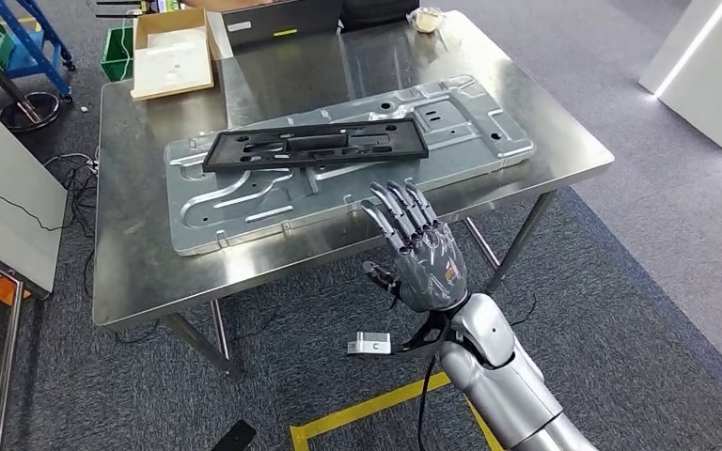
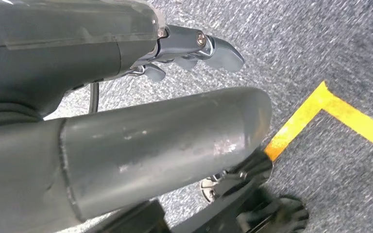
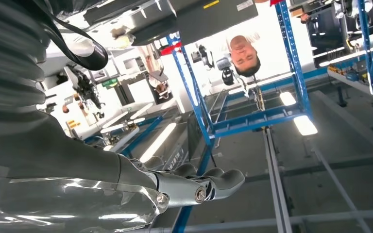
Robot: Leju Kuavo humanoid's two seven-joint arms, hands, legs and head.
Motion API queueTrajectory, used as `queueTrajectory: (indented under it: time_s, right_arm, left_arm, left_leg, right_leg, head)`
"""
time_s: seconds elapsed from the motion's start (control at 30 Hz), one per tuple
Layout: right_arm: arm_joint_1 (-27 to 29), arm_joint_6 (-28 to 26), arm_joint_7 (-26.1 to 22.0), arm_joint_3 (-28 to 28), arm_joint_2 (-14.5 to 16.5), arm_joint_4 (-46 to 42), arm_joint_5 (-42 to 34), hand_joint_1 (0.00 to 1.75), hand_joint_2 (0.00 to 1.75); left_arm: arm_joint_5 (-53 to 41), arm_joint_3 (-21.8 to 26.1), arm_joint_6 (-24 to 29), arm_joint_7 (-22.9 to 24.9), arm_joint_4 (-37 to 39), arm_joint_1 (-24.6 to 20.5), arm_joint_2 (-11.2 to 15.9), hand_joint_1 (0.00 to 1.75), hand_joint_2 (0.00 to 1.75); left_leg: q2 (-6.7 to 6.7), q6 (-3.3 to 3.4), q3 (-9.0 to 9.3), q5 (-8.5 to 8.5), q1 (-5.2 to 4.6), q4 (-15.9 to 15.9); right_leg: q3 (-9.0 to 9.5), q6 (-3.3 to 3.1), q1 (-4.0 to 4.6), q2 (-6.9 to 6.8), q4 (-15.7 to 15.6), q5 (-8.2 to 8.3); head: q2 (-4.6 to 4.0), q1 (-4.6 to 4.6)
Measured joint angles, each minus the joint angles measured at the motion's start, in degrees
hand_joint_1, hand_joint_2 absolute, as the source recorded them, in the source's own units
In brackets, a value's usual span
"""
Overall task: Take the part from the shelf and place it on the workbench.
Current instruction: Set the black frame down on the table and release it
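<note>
A black rectangular frame part (image 1: 315, 143) lies flat on a large pressed silver metal panel (image 1: 244, 202), which rests across the steel workbench (image 1: 150, 272). My right hand (image 1: 423, 254) is raised over the bench's front edge, just short of the panel, fingers spread and holding nothing. In the right wrist view the right hand (image 3: 126, 194) has its fingers (image 3: 213, 182) stretched out against the ceiling, with nothing in them. In the left wrist view my left hand (image 2: 141, 141) hangs above the grey carpet, its fingers (image 2: 199, 48) apart from the thumb and holding nothing.
A cardboard box (image 1: 171, 54) sits at the bench's far left corner, a tape roll (image 1: 428, 19) at the far right. A green crate (image 1: 117, 52) and blue rack (image 1: 19, 38) stand behind. A white board (image 1: 9, 197) leans at left. Yellow floor tape (image 1: 367, 409) marks the carpet.
</note>
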Motion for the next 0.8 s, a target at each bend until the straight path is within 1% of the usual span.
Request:
queueTrajectory:
  time_s: [0.03, 0.07, 0.1, 0.13, 0.17, 0.2, 0.23, 0.27, 0.3, 0.33, 0.37, 0.4, 0.43, 0.47, 0.5, 0.53, 0.57, 0.6, 0.63, 0.67, 0.7, 0.73, 0.77, 0.8]
  right_arm:
    - [0.1, -0.1, 0.0, 0.0, 0.0, 0.0, -0.1, 0.0, 1.75]
    - [0.3, -0.2, 0.0, -0.1, 0.0, 0.0, -0.2, 0.0, 1.75]
    - [0.5, -0.4, 0.0, -0.3, 0.0, 0.0, -0.3, 0.0, 1.75]
    - [0.8, -0.7, 0.1, -0.5, -0.1, -0.1, -0.4, 0.0, 1.75]
    - [1.0, -1.1, 0.3, -0.9, -0.2, -0.1, -0.5, 0.0, 1.75]
    - [1.3, -1.6, 0.4, -1.3, -0.4, -0.1, -0.5, 0.0, 1.75]
    - [1.7, -2.2, 0.6, -1.9, -0.6, 0.0, -0.6, 0.0, 1.75]
    - [2.4, -2.9, 0.7, -2.5, -0.9, 0.1, -0.6, 0.0, 1.75]
    - [3.4, -3.6, 0.8, -3.4, -1.2, 0.4, -0.5, 0.0, 1.75]
    - [4.5, -4.2, 0.6, -4.6, -1.4, 0.7, -0.5, 0.0, 1.75]
    - [5.7, -4.6, 0.1, -6.3, -1.6, 1.1, -0.6, 0.0, 1.75]
    - [6.8, -4.7, -1.0, -8.5, -1.7, 1.6, -0.7, 0.0, 1.75]
    - [7.7, -4.8, -2.8, -11.2, -1.7, 2.3, -1.0, 0.0, 1.75]
    - [8.6, -4.8, -5.0, -14.3, -1.5, 3.2, -1.2, 0.0, 1.75]
    - [9.4, -4.8, -7.1, -17.7, -1.2, 4.2, -1.4, 0.0, 1.75]
    - [10.2, -4.8, -9.0, -21.1, -0.9, 5.2, -1.5, 0.0, 1.75]
    - [10.9, -4.8, -10.4, -24.3, -0.6, 6.2, -1.6, 0.0, 1.75]
    - [11.5, -4.8, -11.4, -27.2, -0.3, 6.9, -1.7, 0.0, 1.75]
    - [11.9, -4.8, -12.0, -29.7, 0.0, 7.6, -1.7, 0.0, 1.75]
    - [12.1, -4.8, -12.4, -31.8, 0.4, 8.2, -1.6, 0.0, 1.75]
    - [12.3, -4.8, -12.5, -33.7, 0.8, 8.8, -1.5, 0.0, 1.75]
    - [12.5, -4.8, -12.7, -35.5, 1.2, 9.4, -1.4, 0.0, 1.75]
    - [12.7, -4.8, -12.9, -37.5, 1.6, 10.2, -1.4, 0.0, 1.75]
    - [12.9, -4.8, -13.2, -39.7, 2.0, 11.1, -1.4, 0.0, 1.75]
  left_arm:
    - [0.0, 0.0, 0.0, 0.0, 0.0, 0.0, 0.1, 0.0, 0.0]
    - [0.0, 0.0, 0.1, 0.0, 0.0, 0.0, 0.1, 0.0, 0.0]
    - [0.0, 0.0, 0.1, 0.0, 0.0, 0.0, 0.1, 0.0, 0.0]
    - [0.0, 0.0, 0.1, 0.0, 0.0, 0.0, 0.1, 0.0, 0.0]
    - [0.1, -0.1, 0.2, 0.0, 0.0, -0.1, 0.1, 0.0, 0.0]
    - [0.1, -0.1, 0.2, -0.1, 0.0, -0.1, 0.1, 0.0, 0.0]
    - [0.1, -0.1, 0.2, -0.1, 0.0, -0.1, 0.1, 0.0, 0.0]
    - [0.3, -0.1, 0.2, -0.1, 0.0, -0.1, 0.1, 0.0, 0.0]
    - [0.4, -0.1, 0.2, -0.2, 0.0, 0.0, 0.1, 0.0, 0.0]
    - [0.6, -0.1, 0.2, -0.3, 0.0, 0.2, 0.1, 0.0, 0.0]
    - [0.8, -0.1, 0.2, -0.4, 0.0, 0.3, 0.1, 0.0, 0.0]
    - [1.0, -0.1, 0.2, -0.5, 0.0, 0.5, 0.1, 0.0, 0.0]
    - [1.2, -0.1, 0.2, -0.7, 0.0, 0.7, 0.1, 0.0, 0.0]
    - [1.5, -0.1, 0.3, -0.8, 0.0, 0.8, 0.1, 0.0, 0.0]
    - [1.6, -0.1, 0.3, -1.0, 0.0, 0.9, 0.1, 0.0, 0.0]
    - [1.8, -0.1, 0.3, -1.1, 0.0, 0.9, 0.1, 0.0, 0.0]
    - [1.9, -0.1, 0.4, -1.1, 0.0, 1.0, 0.1, 0.0, 0.0]
    - [2.0, -0.1, 0.4, -1.2, 0.0, 1.2, 0.1, 0.0, 0.0]
    - [2.1, -0.1, 0.4, -1.2, 0.0, 1.3, 0.1, 0.0, 0.0]
    - [2.1, -0.1, 0.4, -1.3, 0.0, 1.3, 0.1, 0.0, 0.0]
    - [2.2, -0.1, 0.4, -1.3, 0.0, 1.3, 0.1, 0.0, 0.0]
    - [2.3, -0.1, 0.4, -1.4, 0.0, 1.3, 0.1, 0.0, 0.0]
    - [2.5, -0.1, 0.4, -1.4, 0.0, 1.4, 0.1, 0.0, 0.0]
    - [2.7, -0.1, 0.4, -1.5, 0.0, 1.5, 0.1, 0.0, 0.0]
  left_leg:
    - [0.0, 0.39, 0.68, 0.0, -0.2, -1.4]
    - [0.03, 0.55, 0.92, -0.02, -0.33, -1.9]
    - [0.05, 0.74, 1.02, 0.2, -0.2, -2.5]
    - [0.11, 0.93, 1.21, 0.44, -0.01, -3.1]
    - [0.18, 1.15, 1.39, 0.72, 0.23, -3.6]
    - [0.26, 1.33, 1.55, 0.96, 0.47, -4.0]
    - [0.3, 1.4, 1.55, 1.03, 0.48, -4.1]
    - [0.31, 1.47, 1.49, 1.03, 0.51, -4.1]
    - [0.27, 1.46, 1.43, 0.98, 0.55, -4.0]
    - [0.21, 1.4, 1.37, 0.88, 0.62, -3.8]
    - [0.13, 1.26, 1.32, 0.71, 0.74, -3.5]
    - [0.04, 1.04, 1.29, 0.44, 0.88, -3.1]
    - [-0.03, 0.72, 1.2, 0.1, 1.0, -2.6]
    - [-0.13, 0.35, 1.02, -0.26, 0.99, -2.0]
    - [-0.24, 0.01, 0.78, -0.53, 0.94, -1.5]
    - [-0.33, -0.3, 0.55, -0.7, 0.85, -1.2]
    - [-0.41, -0.57, 0.39, -0.73, 0.81, -1.0]
    - [-0.44, -0.83, 0.35, -0.76, 0.88, -1.0]
    - [-0.41, -1.1, 0.27, -1.07, 1.01, -0.8]
    - [-0.38, -1.35, -0.12, -1.87, 1.14, 0.2]
    - [-0.36, -1.54, -0.99, -3.26, 1.21, 2.2]
    - [-0.33, -1.67, -2.42, -5.15, 1.26, 5.4]
    - [-0.32, -1.75, -4.19, -7.1, 1.26, 9.4]
    - [-0.32, -1.76, -5.84, -8.55, 1.25, 13.1]
  right_leg:
    - [-0.14, 0.24, -0.08, -0.01, 0.0, 0.11]
    - [-0.22, 0.56, -0.11, -0.01, -0.1, 0.26]
    - [-0.21, 0.88, -0.1, 0.0, -0.2, 0.27]
    - [-0.26, 1.2, -0.08, 0.03, -0.1, 0.02]
    - [-0.69, 1.52, -0.05, 0.08, 0.9, -0.75]
    - [-1.66, 1.82, -0.09, 0.13, 3.0, -2.1]
    - [-3.23, 2.1, -0.28, 0.17, 6.3, -3.83]
    - [-5.16, 2.39, -0.48, 0.18, 10.2, -5.55]
    - [-6.83, 2.71, -0.73, 0.17, 13.4, -6.56]
    - [-7.78, 3.02, -1.0, 0.16, 15.1, -6.56]
    - [-7.66, 3.31, -1.28, 0.14, 14.6, -5.47]
    - [-6.41, 3.56, -1.57, 0.09, 11.9, -3.48]
    - [-4.62, 3.78, -1.82, 0.01, 8.1, -1.67]
    - [-3.05, 3.82, -1.84, 0.02, 4.7, -0.4]
    - [-2.05, 3.68, -1.82, 0.02, 2.5, 0.23]
    - [-1.74, 3.4, -1.7, 0.07, 1.6, 0.17]
    - [-1.87, 2.97, -1.48, 0.15, 1.7, 0.08]
    - [-1.96, 2.51, -1.46, 0.16, 1.8, 0.1]
    - [-1.98, 2.09, -1.45, 0.17, 1.7, 0.17]
    - [-1.99, 1.65, -1.48, 0.16, 1.6, 0.25]
    - [-2.0, 1.27, -1.54, 0.15, 1.5, 0.33]
    - [-2.05, 1.03, -1.52, 0.13, 1.5, 0.37]
    - [-2.12, 0.87, -1.42, 0.09, 1.5, 0.38]
    - [-2.18, 0.82, -1.28, 0.06, 1.5, 0.39]
  head:
    - [0.0, 0.0]
    - [0.0, -0.01]
    - [0.0, -0.01]
    - [0.0, 0.0]
    - [0.0, 0.01]
    - [0.0, 0.01]
    - [0.0, 0.02]
    - [0.0, 0.02]
    - [0.0, 0.02]
    - [0.0, 0.02]
    - [0.0, 0.02]
    - [0.0, 0.02]
    - [0.0, 0.02]
    - [0.0, 0.02]
    - [0.0, 0.02]
    - [0.0, 0.01]
    - [0.0, 0.01]
    - [0.0, 0.0]
    - [0.0, 0.01]
    - [0.0, 0.0]
    - [-0.01, -0.01]
    - [-0.01, -0.01]
    - [-0.01, -0.01]
    - [-0.01, -0.01]
